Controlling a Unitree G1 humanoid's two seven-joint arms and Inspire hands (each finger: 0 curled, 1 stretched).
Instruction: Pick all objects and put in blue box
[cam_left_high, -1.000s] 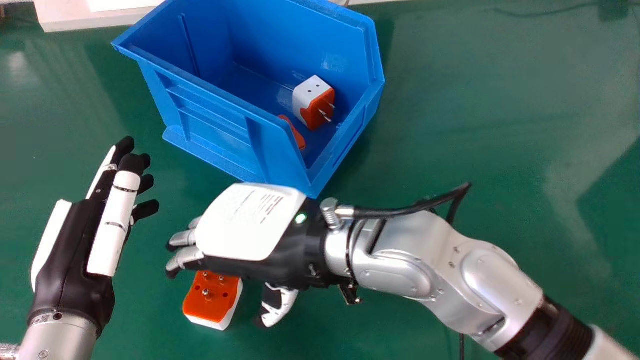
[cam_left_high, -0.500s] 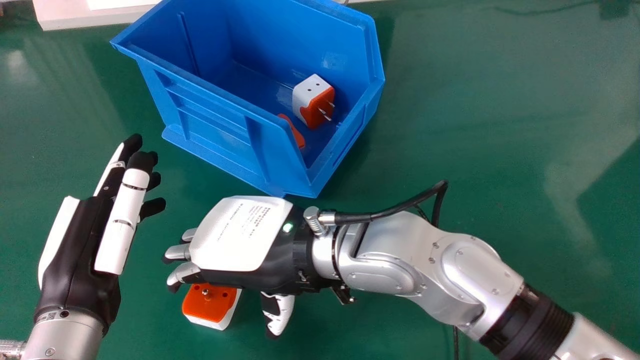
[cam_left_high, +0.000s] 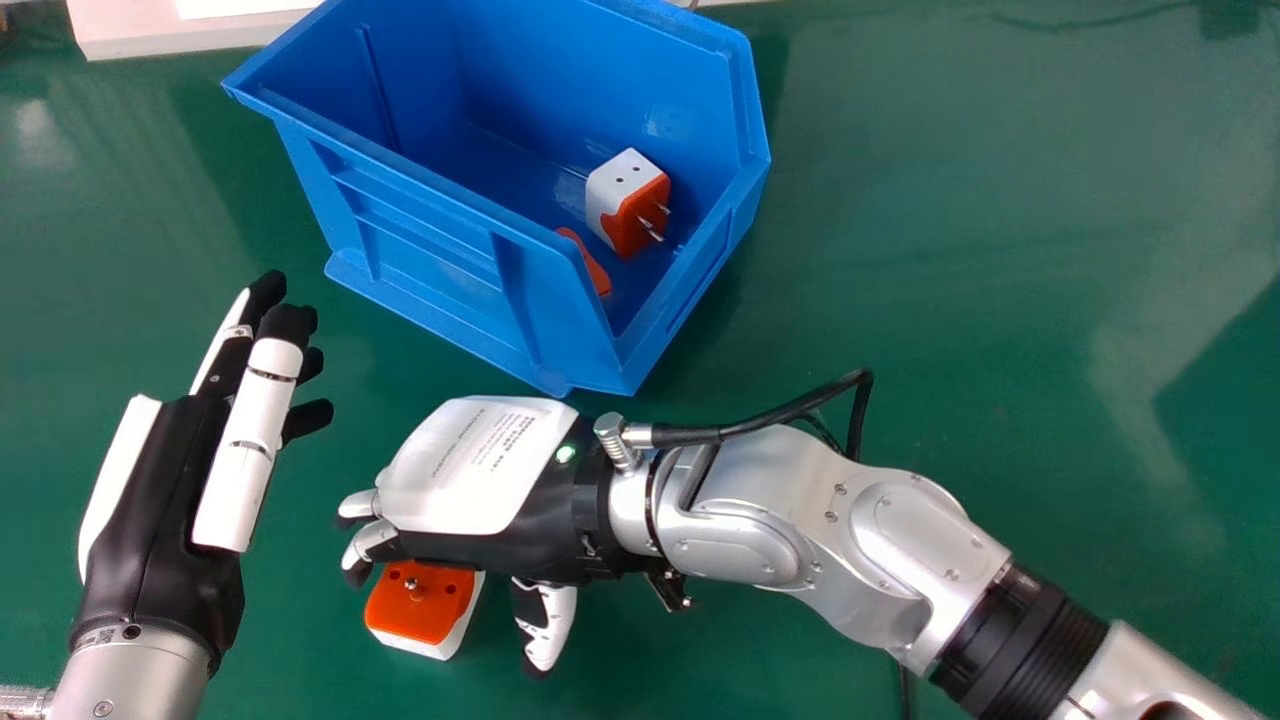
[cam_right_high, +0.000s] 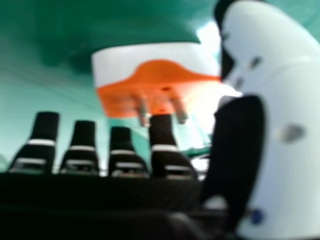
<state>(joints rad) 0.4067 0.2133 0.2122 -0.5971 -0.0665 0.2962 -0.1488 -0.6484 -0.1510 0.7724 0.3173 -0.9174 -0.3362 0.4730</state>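
the right hand (cam_left_high: 465, 465), fingers loosely extended and thumb apart, has shifted left and nearer the robot, partly over the rounded orange-and-white plastic adapter (cam_left_high: 425, 605) with metal pins, outside the ribbed blue box (cam_left_high: 430, 240), the straight-fingered left hand (cam_left_high: 160, 520) at the left.

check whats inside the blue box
The blue box holds a white and orange plug, pins showing, and an orange piece. The box's near wall hides the rest of that piece and anything low behind it.

Illumination is bright; pale glare (a diffuse patch) marks the bench (cam_left_high: 950, 300) at the head view's left, shadow at right.
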